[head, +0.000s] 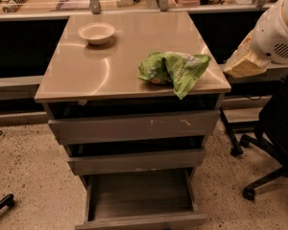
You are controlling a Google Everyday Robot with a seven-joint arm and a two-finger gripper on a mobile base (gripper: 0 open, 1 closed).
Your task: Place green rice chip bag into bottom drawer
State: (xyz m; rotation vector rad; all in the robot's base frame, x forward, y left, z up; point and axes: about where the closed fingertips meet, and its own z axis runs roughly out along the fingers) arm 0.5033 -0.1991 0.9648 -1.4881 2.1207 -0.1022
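Lime-green foil marks your target. The green rice chip bag [175, 70] lies crumpled on the cabinet top [110, 68], at its front right corner. One pointed flap hangs just over the front edge. White and orange print patches show on the bag's upper face.

Your gripper [242, 63] hangs off the right side of the cabinet top, beyond its right edge and well above the level of that surface. It is well apart from the bag. It shows as a pale cream wedge below the white arm housing [278, 32]. You cannot tell from this view whether it is spread or pressed together.

A cream bowl [96, 32] sits upright toward the rear left of the cabinet top, well apart from the bag.

Below the cabinet top, three grey drawers all stand pulled out:
- The top drawer [134, 127], directly under the cabinet top, carries scratches on its front and is out a short way.
- The middle drawer [137, 161] is shallower and is also out a short way.
- The bottom drawer [139, 193] is the lowest and is drawn out farthest, so you look down into its dark grey interior.

A black office chair [273, 128] stands to the right of the cabinet top, low on the speckled floor [24, 176]. A cluttered counter [62, 4] runs behind the cabinet top.
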